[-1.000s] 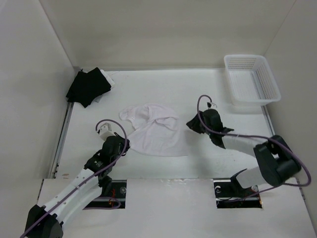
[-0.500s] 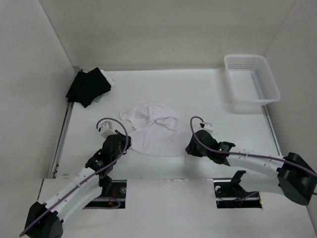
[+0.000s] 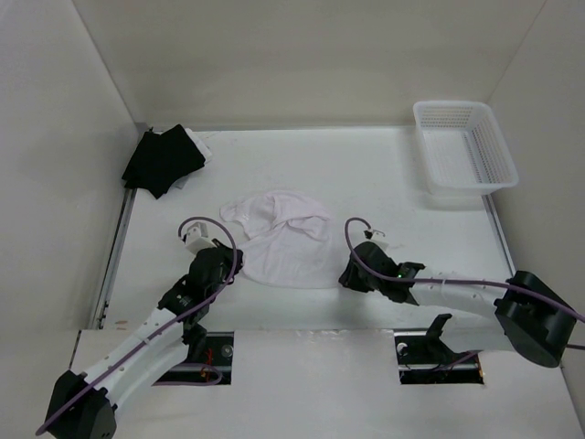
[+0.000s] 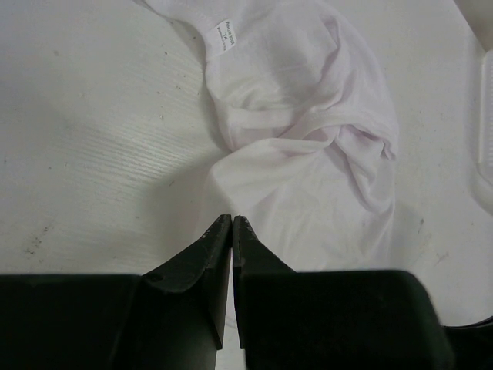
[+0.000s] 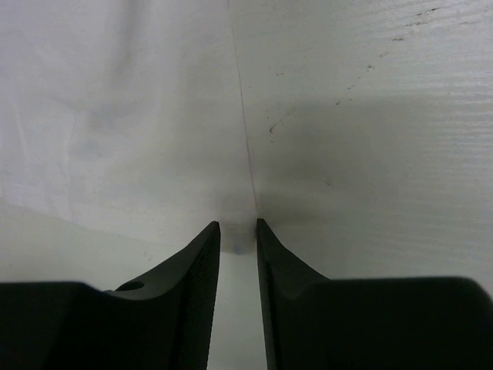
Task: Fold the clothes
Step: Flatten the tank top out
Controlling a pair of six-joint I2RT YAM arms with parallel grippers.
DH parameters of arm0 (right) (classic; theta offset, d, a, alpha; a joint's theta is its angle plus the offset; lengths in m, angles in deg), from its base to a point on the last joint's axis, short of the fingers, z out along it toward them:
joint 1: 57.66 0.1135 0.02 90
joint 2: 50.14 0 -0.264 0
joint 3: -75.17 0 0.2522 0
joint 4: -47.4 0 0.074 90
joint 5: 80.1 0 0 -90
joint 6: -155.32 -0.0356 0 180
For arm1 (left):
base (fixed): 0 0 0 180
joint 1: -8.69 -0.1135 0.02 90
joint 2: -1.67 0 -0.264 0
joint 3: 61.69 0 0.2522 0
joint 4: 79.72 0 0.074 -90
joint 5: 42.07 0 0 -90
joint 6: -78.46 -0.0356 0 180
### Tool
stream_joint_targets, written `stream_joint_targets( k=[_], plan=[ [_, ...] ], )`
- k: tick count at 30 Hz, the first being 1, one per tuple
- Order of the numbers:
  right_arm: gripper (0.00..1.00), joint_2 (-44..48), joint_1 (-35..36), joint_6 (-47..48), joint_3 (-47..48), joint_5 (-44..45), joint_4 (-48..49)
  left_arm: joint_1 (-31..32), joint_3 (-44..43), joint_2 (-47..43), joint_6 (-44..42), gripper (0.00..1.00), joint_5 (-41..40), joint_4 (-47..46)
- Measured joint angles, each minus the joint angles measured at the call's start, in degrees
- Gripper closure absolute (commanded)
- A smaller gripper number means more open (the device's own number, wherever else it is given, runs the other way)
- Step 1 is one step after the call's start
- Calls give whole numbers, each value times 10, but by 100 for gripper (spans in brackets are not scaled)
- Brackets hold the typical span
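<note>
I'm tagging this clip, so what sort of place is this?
Probably a robot test booth: bare white walls enclose the table, with a left arm and right arm mounted at its near edge.

My left arm [image 3: 146, 334] extended forward, low | my left gripper [image 4: 232, 219] jaws pressed together | my right arm [image 3: 457, 294] stretched leftward, low | my right gripper [image 5: 237, 225] jaws narrowly apart

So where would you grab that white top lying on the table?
By the corners of its near hem, coming in low from the arms' side. That edge of the white top lies flat, while its far end is bunched and folded over. The left gripper is shut in the air near the left corner; the right gripper stands open at the right one.
</note>
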Motion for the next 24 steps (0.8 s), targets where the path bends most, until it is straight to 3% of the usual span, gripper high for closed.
stream_joint_targets(
  k=[6,10,14,18,24],
  plan=[
    [96,0,-5,-6,-14,-1,21,0,0,7,0,96,2,-8],
    [98,38,-5,-3,-21,9,13,0,0,6,-2,100,2,-8],
    [98,173,-5,31,5,40,-37,0,-57,-13,-33,100,4,24],
    [98,269,-4,106,164,90,-121,16,-222,-38,-59,100,-7,38],
    [97,273,19,236,445,158,-145,53,-430,-51,-114,100,-67,-13]
  ],
)
